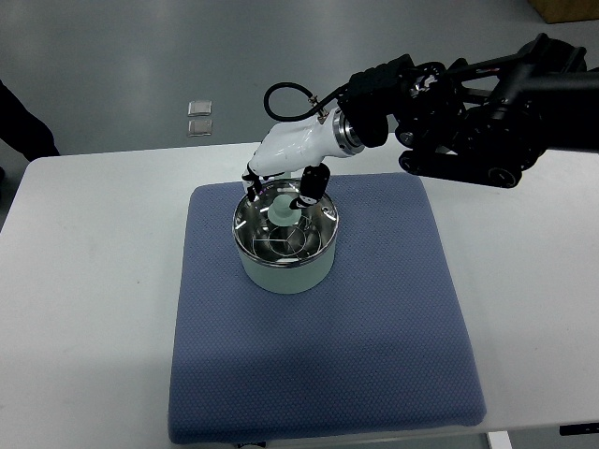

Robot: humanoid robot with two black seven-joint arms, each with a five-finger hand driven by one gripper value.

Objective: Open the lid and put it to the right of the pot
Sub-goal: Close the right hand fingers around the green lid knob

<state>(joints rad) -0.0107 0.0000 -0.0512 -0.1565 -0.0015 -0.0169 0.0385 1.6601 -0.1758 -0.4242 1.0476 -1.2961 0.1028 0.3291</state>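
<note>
Top view shows the white desk [84, 281] carrying a blue mat [374, 355], with grey floor beyond. On the mat's upper left stands the pale green pot [285, 271], its glass lid [285, 224] still seated on the rim. Only 1 arm shows, entering from the right; the right robot hand [281, 187] sits directly above the lid, fingers curled around its pale knob [283, 210]. Bare mat lies right of the pot, likely the drop spot.

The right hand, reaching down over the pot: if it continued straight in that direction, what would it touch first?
Most likely the lid's knob: the right hand points down-left with its fingers around it. Whether they already touch is unclear from this steep view. The lid sits on the pot.
</note>
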